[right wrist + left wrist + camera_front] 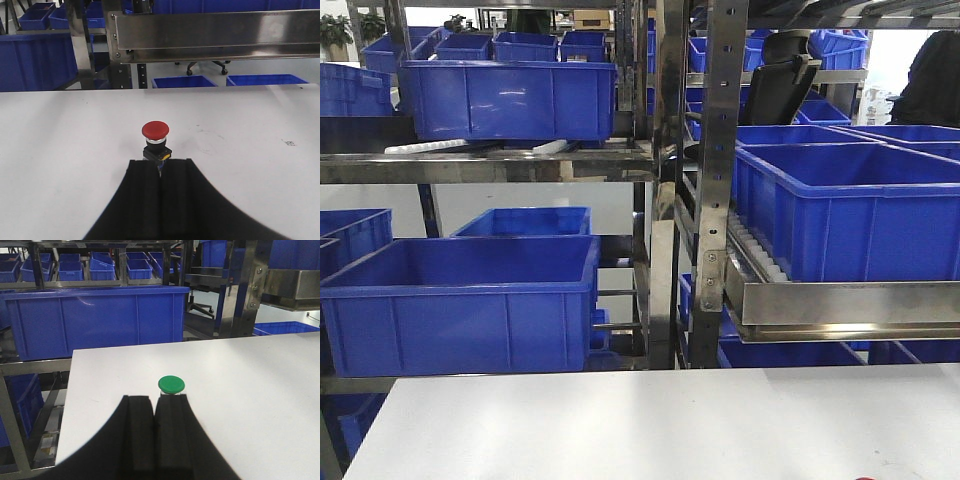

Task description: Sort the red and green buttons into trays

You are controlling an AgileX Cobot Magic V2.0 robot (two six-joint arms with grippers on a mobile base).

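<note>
Left fingers [137,430]: pressed together to a thin seam, narrow, holding nothing.
Green button [171,385]: stands on the worktop [250,390] at about 1 o'clock off the left fingertips, just beyond them. It has a flat, round, glossy cap, and the tips hide its body.
Right fingers [142,200]: also closed to a seam, and empty.
Red button [155,131]: at 12 o'clock off the right tips, just beyond them. It has a domed mushroom cap, a silver collar and a dark block body with a yellow tab.
Why so: I judge each arm is lined up on its own colour. From here I could open the fingers and close on the block body, whose flat sides should grip better than the smooth, rounded caps.
Worktop surface: white, matte and flat, with faint scuffs.
Trays: in neither wrist view. A red sliver [865,477] at 5 o'clock on the front view's bottom edge may be the red tray, but too little shows to say.
Backdrop: deep blue plastic crates [460,300] on steel racks [720,150], at 12 o'clock.
Stage: neither button is picked up yet.
</note>
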